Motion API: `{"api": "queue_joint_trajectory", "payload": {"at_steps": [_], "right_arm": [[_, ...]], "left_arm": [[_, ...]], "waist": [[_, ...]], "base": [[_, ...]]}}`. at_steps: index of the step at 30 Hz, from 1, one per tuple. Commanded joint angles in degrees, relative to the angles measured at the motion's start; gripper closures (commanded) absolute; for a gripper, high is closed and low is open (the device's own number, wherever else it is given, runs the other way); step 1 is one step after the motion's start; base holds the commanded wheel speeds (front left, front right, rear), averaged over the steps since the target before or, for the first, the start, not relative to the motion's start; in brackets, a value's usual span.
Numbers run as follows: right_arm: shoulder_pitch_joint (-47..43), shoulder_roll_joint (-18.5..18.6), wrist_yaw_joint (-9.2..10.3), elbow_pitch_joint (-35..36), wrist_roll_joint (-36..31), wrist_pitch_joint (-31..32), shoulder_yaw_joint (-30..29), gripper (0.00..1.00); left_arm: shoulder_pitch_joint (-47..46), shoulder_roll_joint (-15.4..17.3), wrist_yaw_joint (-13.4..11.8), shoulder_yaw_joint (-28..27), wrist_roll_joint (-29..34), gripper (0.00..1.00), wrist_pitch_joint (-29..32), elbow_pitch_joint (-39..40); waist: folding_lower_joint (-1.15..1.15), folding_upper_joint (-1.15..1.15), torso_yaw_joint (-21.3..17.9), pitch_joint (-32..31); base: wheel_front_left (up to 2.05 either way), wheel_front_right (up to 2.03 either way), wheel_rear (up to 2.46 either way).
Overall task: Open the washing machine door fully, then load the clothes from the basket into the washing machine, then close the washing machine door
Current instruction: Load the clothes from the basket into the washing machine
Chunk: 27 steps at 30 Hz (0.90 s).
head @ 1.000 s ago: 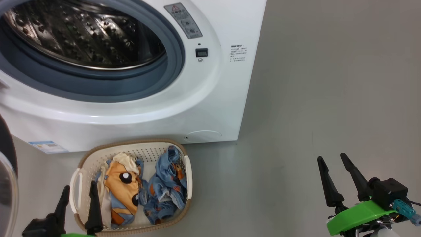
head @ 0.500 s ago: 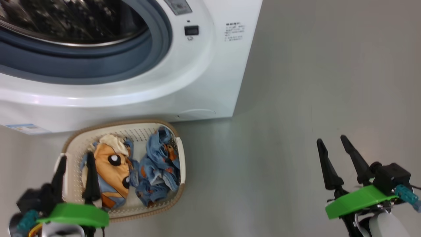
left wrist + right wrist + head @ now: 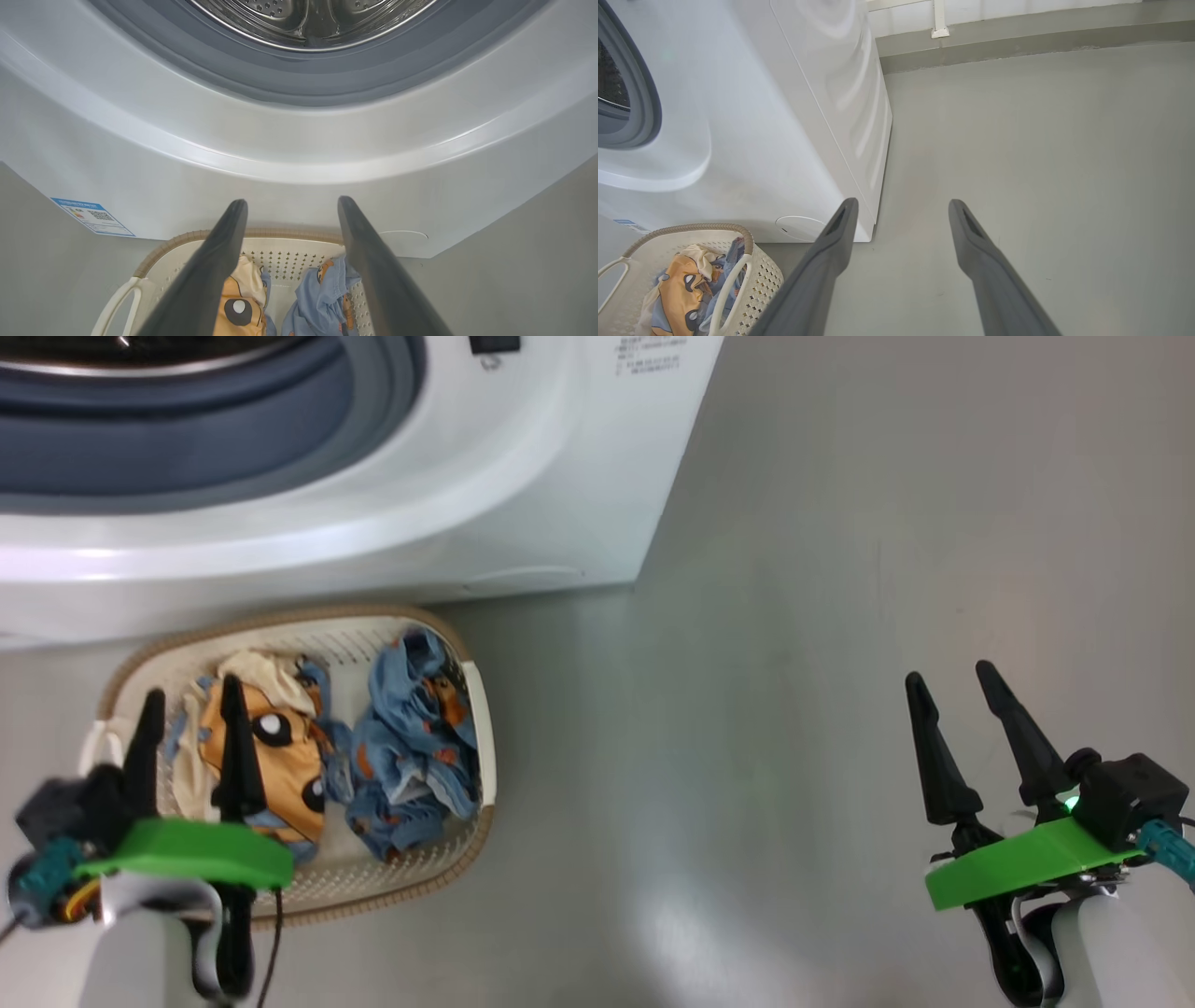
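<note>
The left claw [image 3: 192, 689] hovers with its two fingers spread wide and nothing between them, above the left half of the basket [image 3: 280, 616]. The right claw [image 3: 948, 672], just as wide and empty, hangs well to the right of the basket over bare floor [image 3: 794, 616]. The clothes lie inside the basket: an orange garment [image 3: 280, 756] on its left side and a blue garment [image 3: 411, 747] on its right side. Both are crumpled, and they touch along the middle. The washing machine [image 3: 523, 476] stands just behind the basket, and the left wrist view shows its drum [image 3: 308, 18] uncovered inside the grey gasket [image 3: 299, 88]. Both garments look small, light and limp, so they should weigh next to nothing. They will probably sag and trail when lifted. Thin cloth may also slide out of such slim fingers if only a single layer is pinched. The safest hold is likely a raised, bunched fold near the middle of the orange garment, with one finger on each side of the ridge so that several layers are caught. Because the two pieces touch, lifting one could drag the other along with it. The basket itself looks light and may shift if nudged, and its perforated wall could snag a fingertip that goes too deep.
</note>
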<state>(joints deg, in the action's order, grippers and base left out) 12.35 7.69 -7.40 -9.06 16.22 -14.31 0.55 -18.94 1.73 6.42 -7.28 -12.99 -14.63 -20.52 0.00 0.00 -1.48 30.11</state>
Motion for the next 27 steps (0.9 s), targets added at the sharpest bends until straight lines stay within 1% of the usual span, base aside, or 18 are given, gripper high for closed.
{"api": "queue_joint_trajectory", "payload": {"at_steps": [1, 10, 14, 27], "right_arm": [[0.47, 0.02, -0.09, 1.56, -0.57, -0.69, 0.94, 0.0], [1.64, -0.01, -0.09, 2.83, -0.99, -0.69, 0.5, 0.0], [2.12, -0.13, -0.09, 3.26, -1.2, -0.69, 0.42, 0.0], [3.13, -1.42, -0.09, 4.29, -1.48, -0.69, -0.19, 0.0]], "left_arm": [[-1.73, 1.22, 0.26, -2.19, 0.01, 0.0, -0.37, -0.23], [-6.56, 2.37, 0.78, -3.28, 0.9, 0.0, -0.37, -7.26], [-8.9, 3.28, 0.89, -3.25, 1.38, 0.0, -0.37, -11.96], [-18.39, 8.88, 0.96, -2.58, 3.4, 0.0, -0.37, -28.63]], "waist": [[0.0, 0.0, -0.69, 3.66], [0.0, 0.0, -1.14, 8.26], [0.0, 0.0, -1.22, 10.41], [0.0, 0.0, -3.12, 16.93]], "base": [[0.0, 0.0, 0.0], [0.0, 0.0, 0.0], [0.0, 0.0, 0.0], [0.0, 0.0, 0.0]]}}
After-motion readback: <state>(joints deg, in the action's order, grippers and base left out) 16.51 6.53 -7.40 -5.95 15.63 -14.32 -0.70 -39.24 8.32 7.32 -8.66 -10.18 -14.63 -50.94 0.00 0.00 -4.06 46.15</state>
